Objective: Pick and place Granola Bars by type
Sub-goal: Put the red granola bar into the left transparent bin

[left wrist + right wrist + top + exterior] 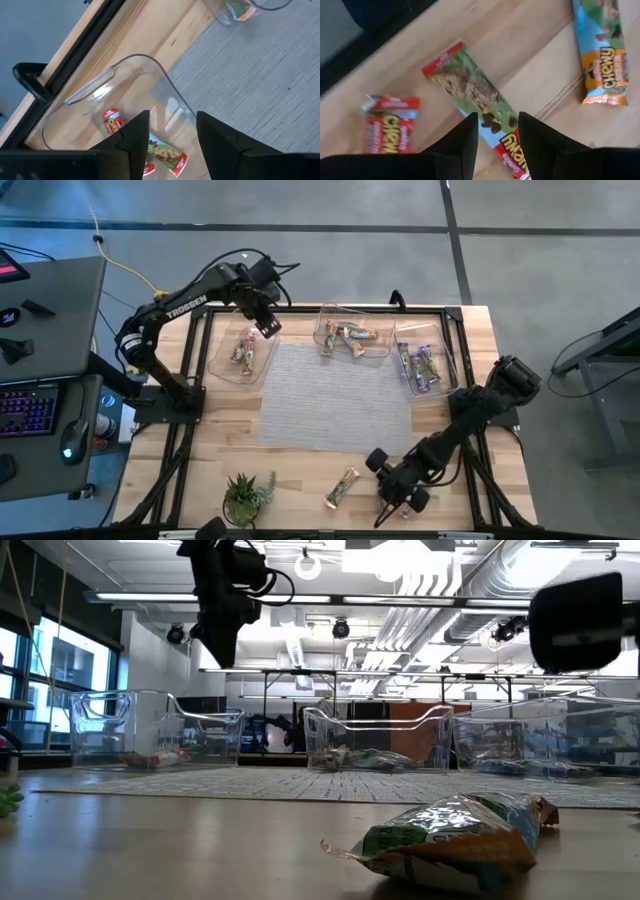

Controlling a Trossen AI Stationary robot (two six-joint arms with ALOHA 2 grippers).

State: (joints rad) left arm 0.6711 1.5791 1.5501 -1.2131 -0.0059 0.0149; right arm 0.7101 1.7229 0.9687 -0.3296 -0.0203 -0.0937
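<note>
My left gripper (267, 327) (172, 135) hangs open and empty above the left clear tub (243, 352), where red-pink bars (162, 155) lie on the floor. My right gripper (398, 492) (497, 135) is open near the table's near edge, pointing down over a red-edged bar (470, 92) that lies flat on the wood between its fingers. A second red bar (387, 125) and a green-orange bar (602, 55) lie flat beside it. The green-orange bar (342, 487) (450, 835) lies on the wood to the left of my right gripper.
The middle tub (352, 335) holds green-orange bars and the right tub (425, 365) holds blue-purple ones. A grey mat (335, 395) covers the table's middle. A small potted plant (245, 495) stands at the near edge. A black frame rail (195, 370) borders the table.
</note>
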